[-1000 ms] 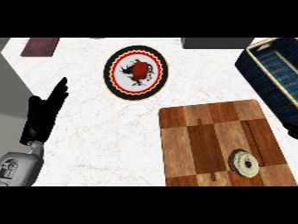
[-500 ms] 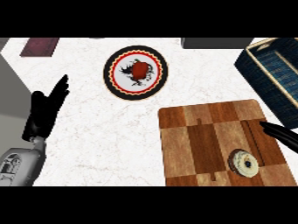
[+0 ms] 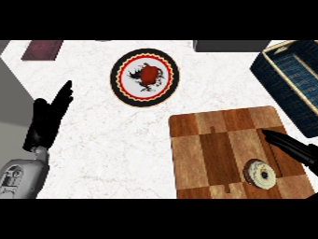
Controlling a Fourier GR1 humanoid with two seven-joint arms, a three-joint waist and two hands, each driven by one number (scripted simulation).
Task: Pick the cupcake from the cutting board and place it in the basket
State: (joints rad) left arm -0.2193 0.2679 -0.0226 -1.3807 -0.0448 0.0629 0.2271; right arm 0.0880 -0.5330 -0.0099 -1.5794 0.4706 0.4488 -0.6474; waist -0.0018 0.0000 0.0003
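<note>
While the right hand (image 3: 306,156) hangs with fingers straight, holding nothing, just beside the cupcake (image 3: 262,173), a careless sideways approach could knock it across the cutting board (image 3: 216,149).

Kitchen counter, overhead view
White marbled countertop (image 3: 106,140); grey floor left of it; dark maroon object (image 3: 42,49) at its far-left corner.

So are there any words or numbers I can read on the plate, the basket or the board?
None: no words, numbers or signs show anywhere.
The plate bears only a red and black picture inside a scalloped ring.
The basket has plain blue ribbed walls.
The cutting board is bare wood squares, and the cupcake on it carries no label.
</note>
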